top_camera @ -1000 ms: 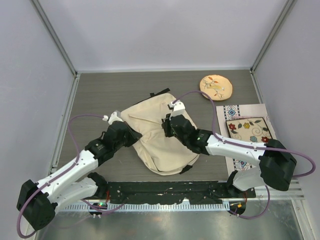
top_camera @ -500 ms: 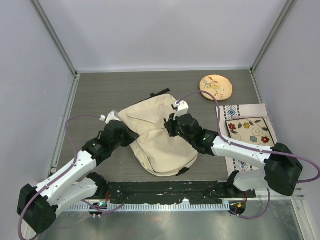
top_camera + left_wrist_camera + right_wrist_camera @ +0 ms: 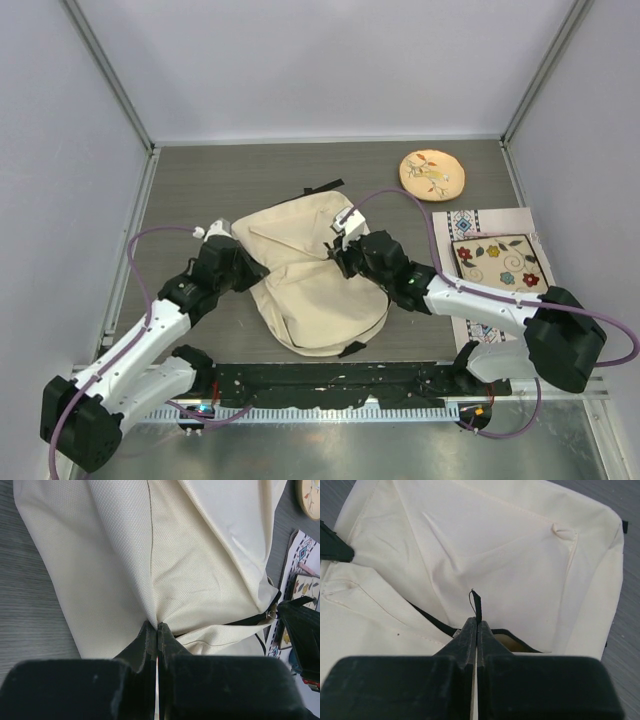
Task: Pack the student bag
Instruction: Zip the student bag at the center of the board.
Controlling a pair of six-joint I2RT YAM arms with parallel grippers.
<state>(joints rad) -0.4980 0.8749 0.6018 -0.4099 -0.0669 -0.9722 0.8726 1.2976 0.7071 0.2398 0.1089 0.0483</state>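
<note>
The student bag (image 3: 312, 285), cream fabric with thin black straps, lies crumpled in the middle of the table. At its left side my left gripper (image 3: 250, 268) is shut on a pinched fold of the cream cloth (image 3: 158, 626). My right gripper (image 3: 341, 256) sits over the bag's upper middle, shut on a short black strap tab (image 3: 476, 602) that sticks up between the fingertips. Behind that tab a black-edged opening (image 3: 520, 644) of the bag shows a slit of tan inside. What the bag holds is hidden.
A round tan embroidered disc (image 3: 432, 174) lies at the back right. A flat floral mat (image 3: 495, 262) rests on patterned cloth along the right wall. Grey walls close in the table on three sides, and a black rail (image 3: 330, 378) runs along the near edge.
Both grippers have kept their hold and the left one has shifted left. The bag has slid left with it and been drawn flatter between the two.
</note>
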